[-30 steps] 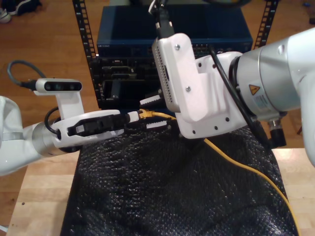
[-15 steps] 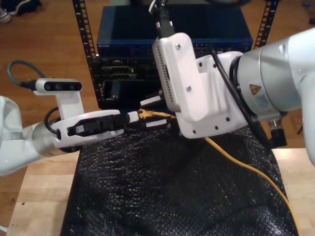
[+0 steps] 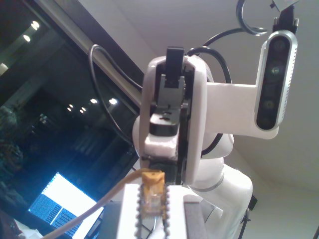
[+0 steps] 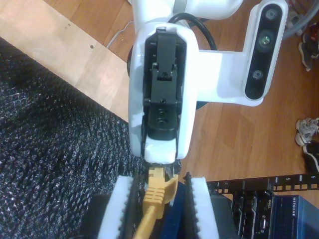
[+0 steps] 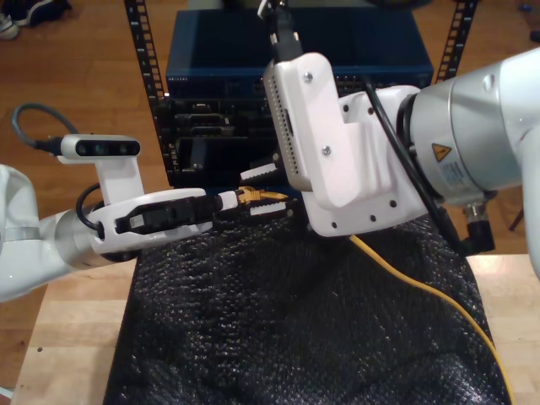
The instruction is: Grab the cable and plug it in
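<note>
Two arms meet above a black bubble mat on the wooden counter. At the exterior view's centre, my first gripper has its jaws pinching the cable at the plug. My second gripper has its jaws spread either side of it. Behind stands a server rack on a wood floor.

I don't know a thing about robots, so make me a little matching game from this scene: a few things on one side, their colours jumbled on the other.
Things:
1. cable
2. bubbly mat
3. top box in the rack
4. table

Colours:
A. blue
B. pale wood
C. yellow-orange
D. black

Pairs: 1-C, 2-D, 3-A, 4-B
</note>
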